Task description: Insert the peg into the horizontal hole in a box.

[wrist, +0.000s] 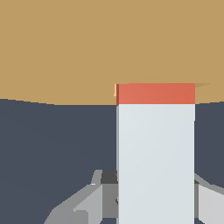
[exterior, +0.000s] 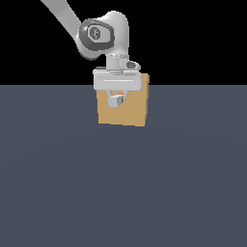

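Observation:
The tan box (exterior: 132, 108) stands on the grey floor, and my gripper (exterior: 117, 100) hangs right in front of its face, covering the middle where the hole lies. In the wrist view the peg (wrist: 155, 153) runs from between my fingers (wrist: 85, 203) straight to the box (wrist: 65, 48). Its white half is near me, and only a short band of its red-orange half (wrist: 155, 93) shows before it meets the box face. The hole itself is hidden behind the peg. My gripper is shut on the peg's white half.
The grey floor (exterior: 120, 183) stretches all around the box. The arm's wrist (exterior: 103, 36) and link reach in from the exterior view's upper left, above the box.

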`<state>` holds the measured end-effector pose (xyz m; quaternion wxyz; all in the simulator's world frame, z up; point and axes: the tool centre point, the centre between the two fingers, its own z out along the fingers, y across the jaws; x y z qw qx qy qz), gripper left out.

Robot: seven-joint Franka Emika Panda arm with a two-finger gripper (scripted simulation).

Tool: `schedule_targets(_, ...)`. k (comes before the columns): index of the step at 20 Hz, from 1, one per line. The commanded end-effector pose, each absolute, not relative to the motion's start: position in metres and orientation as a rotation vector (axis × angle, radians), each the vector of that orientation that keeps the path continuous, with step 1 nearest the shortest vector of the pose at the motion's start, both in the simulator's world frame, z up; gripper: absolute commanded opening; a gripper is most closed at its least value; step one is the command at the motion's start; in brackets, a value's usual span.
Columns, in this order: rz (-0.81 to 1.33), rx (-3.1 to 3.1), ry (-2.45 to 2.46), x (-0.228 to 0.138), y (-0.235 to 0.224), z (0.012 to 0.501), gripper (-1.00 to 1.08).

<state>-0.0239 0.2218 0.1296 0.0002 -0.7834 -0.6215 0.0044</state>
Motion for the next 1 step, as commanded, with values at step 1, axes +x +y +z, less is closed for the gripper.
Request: schedule_targets(1, -0.003, -2.460, -1.953, -0.0201, 0.2303, 0.1310, -1.00)
